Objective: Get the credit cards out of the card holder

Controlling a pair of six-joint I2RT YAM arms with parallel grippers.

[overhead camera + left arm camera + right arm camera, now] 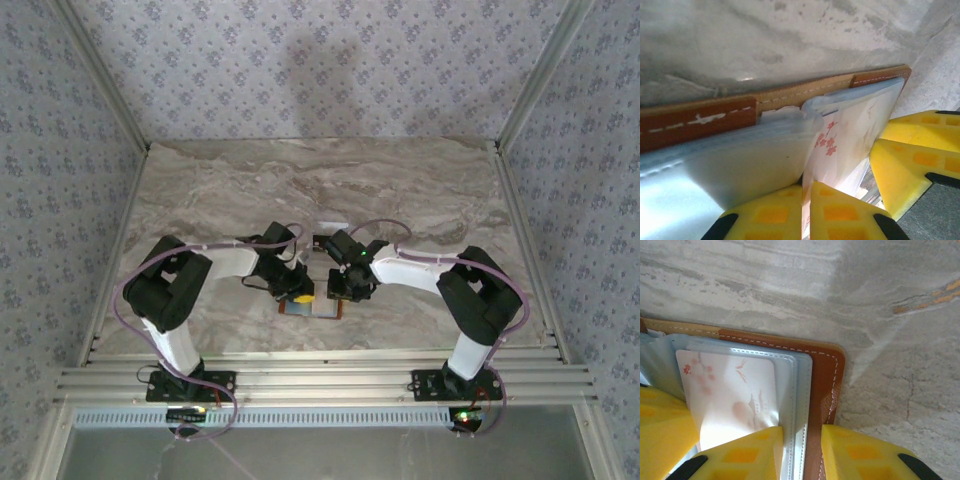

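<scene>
Though the left claw [806, 212] was clenched tight, what it pinched looked to be the near edge of the blossom card [850, 130], perhaps with some sleeve [740, 160] film. The card sat in the holder [700, 120], open on the table [790, 40]. Thin, stiff and slick, it should slide out if taken by that edge. The right claw [800, 450] stood half-closed astride the holder's stitched border; whether it grasped, I could not tell. Its camera showed the card's face in its pocket; the left camera showed the pinch.
</scene>
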